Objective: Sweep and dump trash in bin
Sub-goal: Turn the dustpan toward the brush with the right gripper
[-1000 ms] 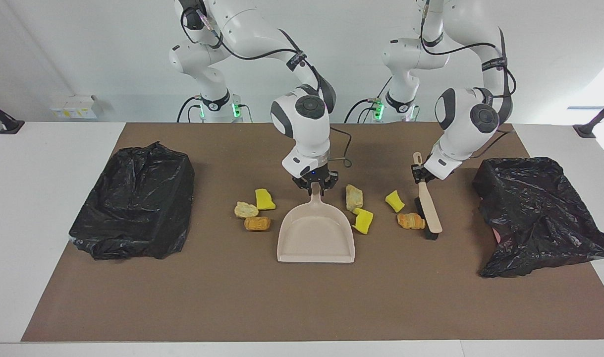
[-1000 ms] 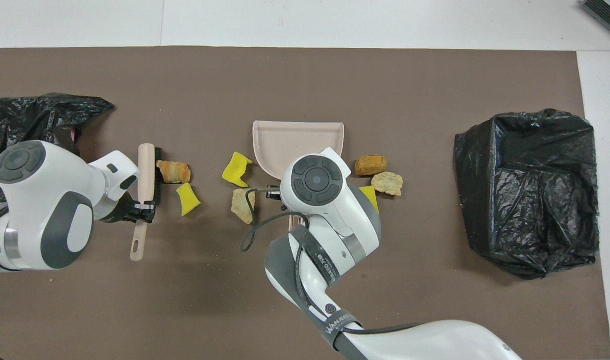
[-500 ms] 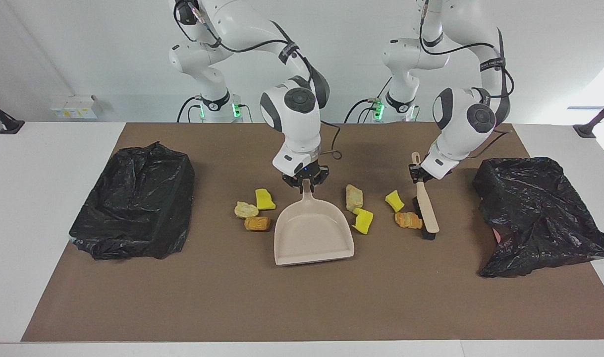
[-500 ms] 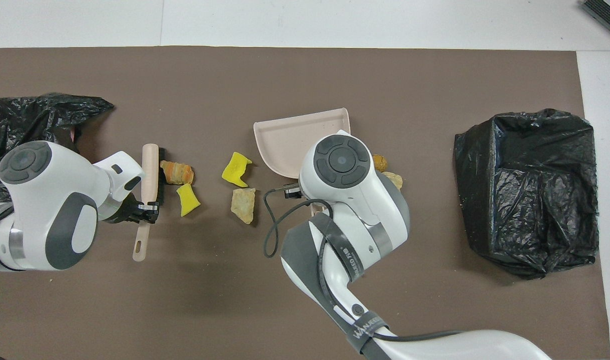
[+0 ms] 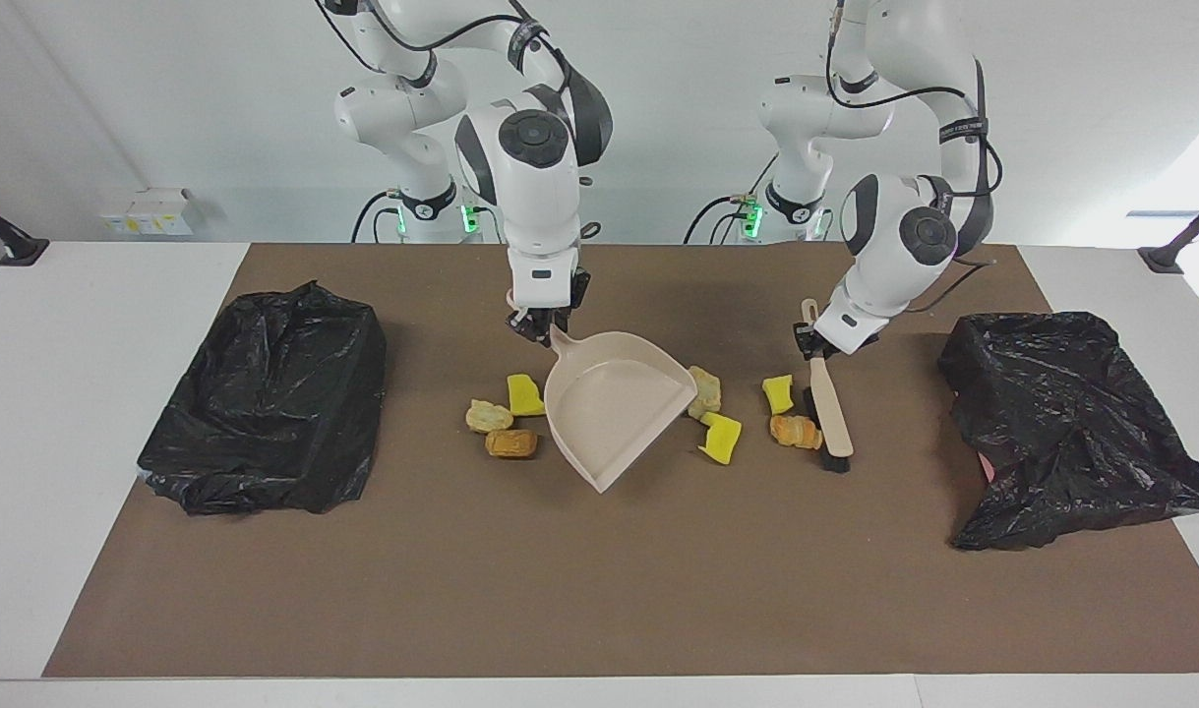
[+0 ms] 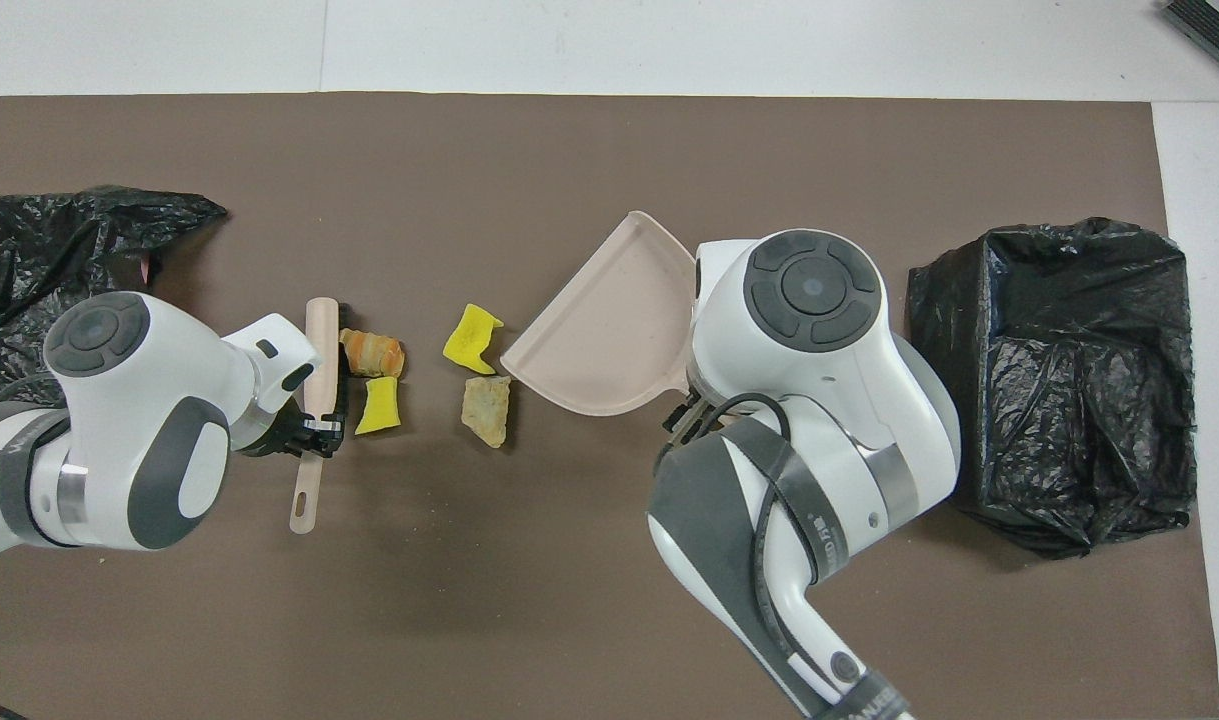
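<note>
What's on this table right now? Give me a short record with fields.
Right gripper: shut on the beige plastic dustpan handle, pan turned at an angle
Left gripper: shut on the beige-handled brush
Trash: yellow sponge chunks and tan crusty lumps on the brown mat, none in the pan
Bins: black-bagged bin at each table end

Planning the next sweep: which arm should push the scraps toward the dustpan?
Left. Its gripper holds the brush beside two scraps; the right gripper holds the dustpan.
</note>
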`<state>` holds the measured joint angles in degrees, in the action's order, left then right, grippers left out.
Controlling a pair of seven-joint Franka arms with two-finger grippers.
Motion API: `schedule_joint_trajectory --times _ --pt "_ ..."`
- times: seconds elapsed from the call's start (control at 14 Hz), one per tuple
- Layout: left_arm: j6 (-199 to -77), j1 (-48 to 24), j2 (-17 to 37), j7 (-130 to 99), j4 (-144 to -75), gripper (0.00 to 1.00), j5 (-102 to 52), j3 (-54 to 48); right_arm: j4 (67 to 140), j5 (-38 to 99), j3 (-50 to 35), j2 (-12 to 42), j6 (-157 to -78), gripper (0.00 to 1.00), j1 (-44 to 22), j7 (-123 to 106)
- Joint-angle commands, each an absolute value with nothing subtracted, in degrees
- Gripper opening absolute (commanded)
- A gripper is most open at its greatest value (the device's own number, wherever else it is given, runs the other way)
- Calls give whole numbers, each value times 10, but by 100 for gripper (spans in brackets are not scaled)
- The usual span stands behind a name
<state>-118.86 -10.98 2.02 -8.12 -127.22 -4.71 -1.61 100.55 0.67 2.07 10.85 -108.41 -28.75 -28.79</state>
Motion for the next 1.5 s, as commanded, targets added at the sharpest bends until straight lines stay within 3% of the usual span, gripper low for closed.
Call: schedule_joint_trajectory --times 0.0,0.57,0.93,1.43 --pt "-1201 -129 4 -104 -1296 0 -51 -11 1047 -4 15 99 -1123 0 -252 -473" --pt "-1201 -129 -5 -103 -1310 0 -51 -10 1095 -9 14 108 -1199 0 -273 -512" --pt "-1209 -149 -16 -143 -1325 0 -54 -11 1098 3 11 121 -1186 0 -278 -515" --pt "-1250 -191 9 -163 -1325 0 -88 -12 1085 33 9 152 -1198 0 -308 -469"
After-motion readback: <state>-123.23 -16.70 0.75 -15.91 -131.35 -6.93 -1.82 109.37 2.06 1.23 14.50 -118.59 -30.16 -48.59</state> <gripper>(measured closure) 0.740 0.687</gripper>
